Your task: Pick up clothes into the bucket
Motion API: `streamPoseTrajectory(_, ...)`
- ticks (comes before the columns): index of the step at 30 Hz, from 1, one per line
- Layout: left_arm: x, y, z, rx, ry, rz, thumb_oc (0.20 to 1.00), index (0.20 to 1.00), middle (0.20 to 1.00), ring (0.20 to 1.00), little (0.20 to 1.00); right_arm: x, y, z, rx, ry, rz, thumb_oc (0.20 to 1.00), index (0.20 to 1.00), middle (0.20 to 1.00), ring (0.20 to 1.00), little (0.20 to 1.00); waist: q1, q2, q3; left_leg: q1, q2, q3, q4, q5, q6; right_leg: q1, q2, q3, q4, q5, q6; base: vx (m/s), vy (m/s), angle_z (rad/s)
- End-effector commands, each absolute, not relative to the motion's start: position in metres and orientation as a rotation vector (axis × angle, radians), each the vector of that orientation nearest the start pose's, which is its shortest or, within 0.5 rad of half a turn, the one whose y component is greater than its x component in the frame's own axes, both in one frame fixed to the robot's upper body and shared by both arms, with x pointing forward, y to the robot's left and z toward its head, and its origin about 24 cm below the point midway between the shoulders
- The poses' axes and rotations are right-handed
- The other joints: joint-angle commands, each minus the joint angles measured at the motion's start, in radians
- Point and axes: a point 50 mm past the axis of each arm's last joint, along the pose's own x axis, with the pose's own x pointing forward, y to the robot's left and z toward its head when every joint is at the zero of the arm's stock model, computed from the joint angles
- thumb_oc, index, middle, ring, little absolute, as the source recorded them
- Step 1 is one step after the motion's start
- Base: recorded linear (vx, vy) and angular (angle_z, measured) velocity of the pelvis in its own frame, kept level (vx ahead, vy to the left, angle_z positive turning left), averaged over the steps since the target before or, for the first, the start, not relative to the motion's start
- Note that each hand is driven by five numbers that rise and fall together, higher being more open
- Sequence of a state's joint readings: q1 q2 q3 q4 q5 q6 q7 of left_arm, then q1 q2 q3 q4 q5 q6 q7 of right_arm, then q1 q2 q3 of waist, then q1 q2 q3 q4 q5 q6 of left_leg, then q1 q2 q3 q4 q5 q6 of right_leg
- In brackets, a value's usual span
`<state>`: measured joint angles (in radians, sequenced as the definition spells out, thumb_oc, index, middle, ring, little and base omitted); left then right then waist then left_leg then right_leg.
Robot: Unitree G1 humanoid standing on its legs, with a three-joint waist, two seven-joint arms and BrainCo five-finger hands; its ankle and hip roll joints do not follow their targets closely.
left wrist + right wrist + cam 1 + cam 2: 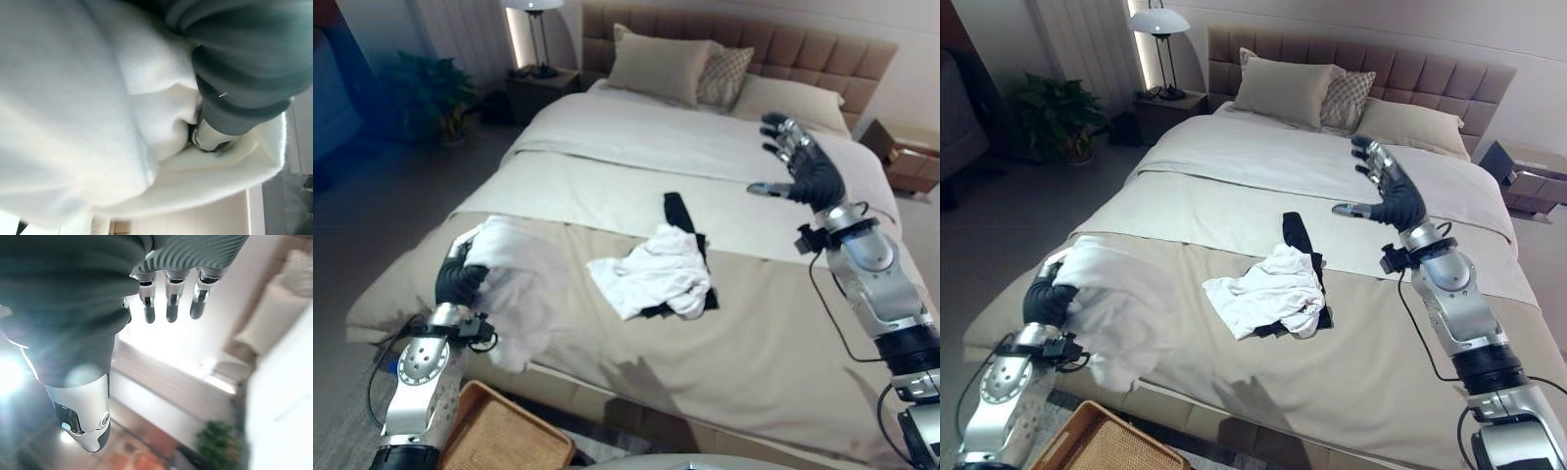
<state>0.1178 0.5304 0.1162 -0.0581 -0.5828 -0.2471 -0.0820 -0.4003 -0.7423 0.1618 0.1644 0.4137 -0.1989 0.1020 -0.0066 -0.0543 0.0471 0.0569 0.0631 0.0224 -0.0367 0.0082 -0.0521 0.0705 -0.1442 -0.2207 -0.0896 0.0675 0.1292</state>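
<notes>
My left hand [458,282] is shut on a white garment [514,294] at the bed's near left corner; the cloth hangs down over the bed's edge and wraps the fingers [208,139]. A wicker basket [499,433] sits on the floor right below that arm. A second white garment [654,272] lies crumpled mid-bed on top of a black piece of clothing [680,215]. My right hand [808,168] is raised above the right side of the bed, open, fingers [168,301] spread and holding nothing.
The bed [1263,157] has a beige blanket over its near half and pillows [656,67] at the headboard. A lamp [1161,39] stands on the left nightstand, a potted plant [431,93] further left, and another nightstand [906,157] at the right.
</notes>
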Motion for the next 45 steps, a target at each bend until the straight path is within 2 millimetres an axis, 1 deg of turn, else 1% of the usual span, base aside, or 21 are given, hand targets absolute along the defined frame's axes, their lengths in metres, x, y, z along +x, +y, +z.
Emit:
streamPoseTrajectory(1, 0.231, 0.273, 0.153, 0.116, -0.510, 0.017, 0.200, 0.200, 0.200, 0.200, 0.200, 0.316, -0.226, 0.162, -0.386, -0.367, 0.212, 1.000, 1.000, 1.000, 1.000, 1.000, 0.022, -0.021, -0.028, -0.075, 0.005, -0.054, 0.111, -0.049, -0.005, -0.025, -0.068, -0.021, 0.058, 0.009, 0.041, -0.02, 0.002, 0.06)
streamPoseTrajectory(2, 0.231, 0.273, 0.153, 0.118, -0.510, 0.017, 0.200, 0.200, 0.200, 0.200, 0.200, 0.316, -0.226, 0.162, -0.386, -0.368, 0.211, 1.000, 1.000, 1.000, 1.000, 1.000, 0.022, -0.022, -0.028, -0.075, 0.005, -0.055, 0.111, -0.049, -0.005, -0.025, -0.068, -0.021, 0.059, 0.008, 0.041, 0.00, 0.006, 0.05)
streamPoseTrajectory(3, 0.229, 0.273, 0.152, 0.171, -0.511, 0.045, 0.200, 0.200, 0.200, 0.200, 0.200, 0.314, -0.228, 0.150, -0.377, -0.344, 0.175, 1.000, 1.000, 1.000, 1.000, 1.000, 0.024, -0.018, -0.023, -0.077, 0.004, -0.059, 0.115, -0.050, -0.005, -0.024, -0.068, -0.024, 0.063, 0.005, 0.040, 0.01, 0.007, 0.07)
streamPoseTrajectory(5, 0.228, 0.273, 0.150, 0.170, -0.510, 0.052, 0.200, 0.200, 0.200, 0.200, 0.200, 0.313, -0.226, 0.148, -0.408, -0.347, 0.171, 1.000, 1.000, 1.000, 1.000, 1.000, 0.025, -0.017, -0.021, -0.078, 0.003, -0.061, 0.119, -0.052, -0.005, -0.024, -0.069, -0.026, 0.066, 0.002, 0.039, 0.01, 0.006, 0.10)
streamPoseTrajectory(7, 0.224, 0.274, 0.144, 0.208, -0.495, 0.091, 0.200, 0.200, 0.200, 0.200, 0.200, 0.309, -0.228, 0.142, -0.515, -0.352, 0.135, 1.000, 1.000, 1.000, 1.000, 1.000, 0.027, -0.015, -0.012, -0.084, 0.000, -0.069, 0.129, -0.056, -0.003, -0.024, -0.072, -0.031, 0.083, -0.010, 0.037, 0.00, 0.008, 0.11)
streamPoseTrajectory(8, 0.221, 0.274, 0.138, 0.244, -0.482, 0.139, 0.200, 0.200, 0.200, 0.200, 0.200, 0.304, -0.226, 0.130, -0.531, -0.329, 0.131, 1.000, 1.000, 1.000, 1.000, 1.000, 0.031, -0.017, -0.002, -0.091, -0.003, -0.083, 0.140, -0.058, -0.001, -0.024, -0.078, -0.038, 0.108, -0.022, 0.034, 0.00, 0.019, 0.13)
streamPoseTrajectory(10, 0.219, 0.273, 0.134, 0.231, -0.477, 0.155, 0.200, 0.200, 0.200, 0.200, 0.200, 0.301, -0.226, 0.125, -0.543, -0.322, 0.121, 1.000, 1.000, 1.000, 1.000, 1.000, 0.032, -0.017, 0.003, -0.095, -0.007, -0.094, 0.145, -0.060, 0.001, -0.026, -0.083, -0.047, 0.127, -0.034, 0.033, 0.00, 0.017, 0.23)
streamPoseTrajectory(11, 0.214, 0.274, 0.120, 0.215, -0.439, 0.218, 0.200, 0.200, 0.200, 0.200, 0.200, 0.293, -0.221, 0.113, -0.542, -0.305, 0.132, 1.000, 1.000, 1.000, 1.000, 1.000, 0.040, -0.020, 0.016, -0.103, -0.011, -0.116, 0.158, -0.063, 0.003, -0.027, -0.091, -0.065, 0.162, -0.054, 0.030, 0.00, 0.007, 0.34)
streamPoseTrajectory(12, 0.214, 0.274, 0.120, 0.215, -0.439, 0.218, 0.200, 0.200, 0.200, 0.200, 0.200, 0.293, -0.221, 0.113, -0.543, -0.305, 0.132, 1.000, 1.000, 1.000, 1.000, 1.000, 0.039, -0.020, 0.016, -0.104, -0.011, -0.117, 0.159, -0.063, 0.003, -0.027, -0.092, -0.066, 0.163, -0.055, 0.030, -0.01, 0.011, 0.52)
streamPoseTrajectory(14, 0.210, 0.277, 0.103, 0.185, -0.387, 0.279, 0.200, 0.200, 0.200, 0.200, 0.200, 0.285, -0.218, 0.100, -0.507, -0.282, 0.134, 1.000, 1.000, 1.000, 1.000, 1.000, 0.054, -0.028, 0.049, -0.129, -0.022, -0.163, 0.192, -0.066, 0.003, -0.035, -0.106, -0.102, 0.227, -0.083, 0.023, -0.07, -0.016, 0.54)
streamPoseTrajectory(17, 0.211, 0.280, 0.096, 0.209, -0.362, 0.321, 0.200, 0.200, 0.200, 0.200, 0.200, 0.281, -0.211, 0.093, -0.458, -0.282, 0.129, 1.000, 1.000, 1.000, 1.000, 1.000, 0.078, -0.036, 0.099, -0.196, -0.039, -0.220, 0.248, -0.064, -0.004, -0.059, -0.117, -0.157, 0.284, -0.109, 0.012, -0.15, -0.074, 0.66)
streamPoseTrajectory(21, 0.216, 0.283, 0.094, 0.238, -0.355, 0.366, 0.200, 0.200, 0.200, 0.200, 0.200, 0.278, -0.207, 0.086, -0.419, -0.273, 0.117, 1.000, 1.000, 1.000, 1.000, 1.000, 0.118, -0.043, 0.145, -0.288, -0.035, -0.282, 0.282, -0.041, -0.023, -0.092, -0.107, -0.241, 0.322, -0.134, 0.003, -0.14, -0.119, 0.60)
streamPoseTrajectory(23, 0.218, 0.285, 0.092, 0.251, -0.345, 0.389, 0.200, 0.200, 0.200, 0.200, 0.200, 0.277, -0.205, 0.087, -0.410, -0.286, 0.121, 1.000, 1.000, 1.000, 1.000, 1.000, 0.125, -0.044, 0.172, -0.345, -0.030, -0.325, 0.275, -0.006, -0.033, -0.137, -0.100, -0.277, 0.354, -0.145, -0.008, -0.19, -0.107, 0.58)
streamPoseTrajectory(24, 0.219, 0.285, 0.092, 0.251, -0.346, 0.389, 0.200, 0.200, 0.200, 0.200, 0.200, 0.278, -0.205, 0.087, -0.410, -0.287, 0.120, 1.000, 1.000, 1.000, 1.000, 1.000, 0.120, -0.044, 0.168, -0.353, -0.031, -0.330, 0.275, -0.004, -0.035, -0.143, -0.101, -0.281, 0.358, -0.147, -0.009, -0.13, -0.141, 0.55)
streamPoseTrajectory(25, 0.221, 0.287, 0.094, 0.287, -0.345, 0.407, 0.200, 0.200, 0.200, 0.200, 0.200, 0.276, -0.205, 0.089, -0.401, -0.300, 0.119, 1.000, 1.000, 1.000, 1.000, 1.000, 0.118, -0.041, 0.185, -0.389, -0.019, -0.346, 0.278, -0.014, -0.039, -0.187, -0.093, -0.286, 0.400, -0.182, -0.005, -0.11, -0.095, 0.63)
streamPoseTrajectory(26, 0.226, 0.286, 0.097, 0.303, -0.357, 0.409, 0.200, 0.200, 0.200, 0.200, 0.200, 0.274, -0.208, 0.092, -0.405, -0.310, 0.107, 1.000, 1.000, 1.000, 1.000, 1.000, 0.104, -0.040, 0.196, -0.441, -0.019, -0.306, 0.305, -0.003, -0.038, -0.209, -0.104, -0.311, 0.419, -0.186, -0.006, -0.16, -0.045, 0.53)
streamPoseTrajectory(27, 0.231, 0.284, 0.098, 0.304, -0.359, 0.416, 0.200, 0.200, 0.200, 0.200, 0.200, 0.271, -0.213, 0.095, -0.426, -0.318, 0.102, 1.000, 1.000, 1.000, 1.000, 1.000, 0.070, -0.037, 0.195, -0.475, -0.007, -0.214, 0.363, -0.019, -0.024, -0.232, -0.128, -0.343, 0.444, -0.195, -0.012, -0.13, 0.134, 0.95)
streamPoseTrajectory(28, 0.233, 0.284, 0.096, 0.309, -0.358, 0.429, 0.200, 0.200, 0.200, 0.200, 0.200, 0.271, -0.214, 0.096, -0.447, -0.314, 0.112, 1.000, 1.000, 1.000, 1.000, 1.000, 0.052, -0.035, 0.188, -0.497, 0.002, -0.163, 0.415, -0.064, -0.002, -0.277, -0.151, -0.329, 0.488, -0.212, -0.017, -0.07, 0.197, 1.09)
streamPoseTrajectory(31, 0.236, 0.286, 0.101, 0.306, -0.386, 0.458, 0.200, 0.200, 0.200, 0.200, 0.200, 0.273, -0.211, 0.102, -0.440, -0.341, 0.121, 1.000, 1.000, 1.000, 1.000, 1.000, 0.064, -0.037, 0.221, -0.547, 0.011, -0.141, 0.433, -0.058, 0.001, -0.336, -0.157, -0.293, 0.538, -0.227, -0.023, -0.09, 0.095, 0.36)
streamPoseTrajectory(34, 0.244, 0.289, 0.107, 0.295, -0.407, 0.498, 0.200, 0.200, 0.200, 0.200, 0.200, 0.279, -0.210, 0.109, -0.437, -0.364, 0.124, 1.000, 1.000, 1.000, 1.000, 1.000, 0.069, -0.043, 0.265, -0.639, 0.005, -0.128, 0.513, -0.078, 0.014, -0.439, -0.179, -0.266, 0.641, -0.248, -0.034, -0.10, 0.051, -0.13)
streamPoseTrajectory(45, 0.267, 0.306, 0.107, 0.202, -0.393, 0.723, 0.200, 0.200, 0.200, 0.200, 0.200, 0.290, -0.190, 0.116, -0.413, -0.412, 0.147, 1.000, 1.000, 1.000, 1.000, 1.000, 0.043, -0.068, 0.313, -0.794, 0.007, -0.112, 0.580, -0.093, 0.011, -0.605, -0.193, -0.220, 0.678, -0.236, -0.026, -0.04, 0.026, -0.11)
